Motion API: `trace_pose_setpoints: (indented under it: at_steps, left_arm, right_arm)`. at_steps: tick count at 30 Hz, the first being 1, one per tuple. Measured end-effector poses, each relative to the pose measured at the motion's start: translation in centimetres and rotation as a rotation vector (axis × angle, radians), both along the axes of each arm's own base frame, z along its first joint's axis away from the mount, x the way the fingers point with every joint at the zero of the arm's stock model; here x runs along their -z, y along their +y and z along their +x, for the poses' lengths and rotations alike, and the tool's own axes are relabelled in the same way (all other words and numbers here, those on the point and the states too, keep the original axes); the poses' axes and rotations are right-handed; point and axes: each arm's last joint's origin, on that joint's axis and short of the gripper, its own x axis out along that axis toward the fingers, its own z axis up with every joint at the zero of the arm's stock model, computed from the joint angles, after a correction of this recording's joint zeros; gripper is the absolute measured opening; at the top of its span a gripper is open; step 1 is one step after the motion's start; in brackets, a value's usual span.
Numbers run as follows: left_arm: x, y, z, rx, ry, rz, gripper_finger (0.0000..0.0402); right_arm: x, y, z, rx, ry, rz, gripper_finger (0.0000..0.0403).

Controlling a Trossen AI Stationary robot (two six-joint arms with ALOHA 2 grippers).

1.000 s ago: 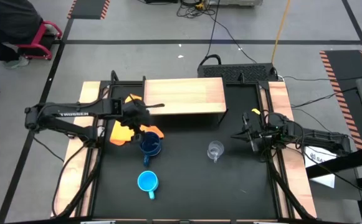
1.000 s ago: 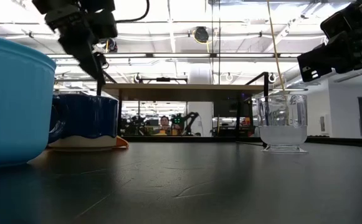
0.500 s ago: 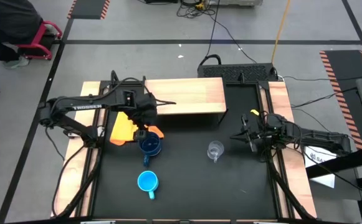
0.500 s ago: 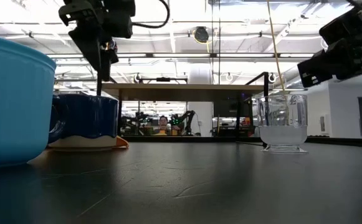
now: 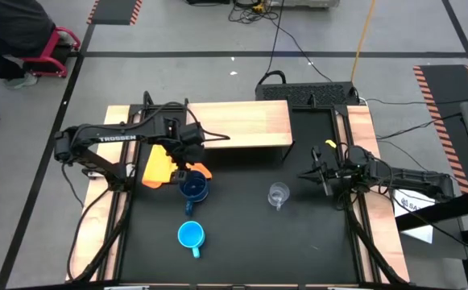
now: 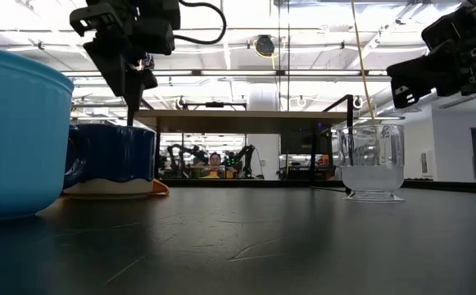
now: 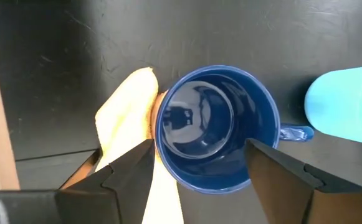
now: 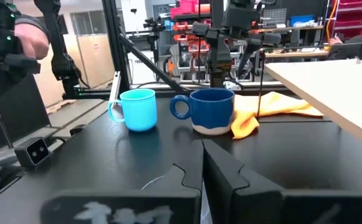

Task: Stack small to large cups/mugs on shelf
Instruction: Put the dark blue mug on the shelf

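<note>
The left gripper [image 7: 199, 165] hangs directly above the larger dark blue glazed ceramic mug [image 7: 215, 127], fingers open but less wide than the rim, the right one over the mug's opening, with nothing held. The mug stands upright on the black tabletop [image 5: 242, 217], its base partly on the crumpled yellow-orange cloth [image 5: 159, 165], its handle pointing away toward the mid-size light blue mug [image 5: 190, 235].

The low light-wood shelf on thin dark legs [image 5: 242, 125] lies just beyond this gripper, bare. The small clear glass cup [image 5: 278, 195] stands near the right gripper [image 8: 200, 163], whose fingers are pressed together, empty, the arm waiting at the table's right edge.

Judgement: the step in hand is the grasp of the dark blue mug. Descend straight, keeping one finger inside the wall and one outside, both clear of the handle, and close low enough for a firm seat. The cloth underfoot may let the mug tilt or drag fabric upward; lift vertically and confirm the cloth drops away before carrying to the shelf.
</note>
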Motion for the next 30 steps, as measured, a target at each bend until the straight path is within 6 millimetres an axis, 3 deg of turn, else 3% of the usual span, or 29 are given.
trace_pose_setpoints:
  at_steps: [7, 30]
  left_arm:
    - [0.3, -0.5, -0.4, 0.007, 0.034, -0.059, 0.0250]
    - [1.0, -3.2, 0.4, 0.074, 0.016, 0.004, 0.0250]
  right_arm:
    - [0.0, 0.0, 0.0, 0.001, 0.005, 0.029, 0.0000]
    - [0.0, 0.0, 0.0, 0.000, 0.002, 0.025, 0.0000]
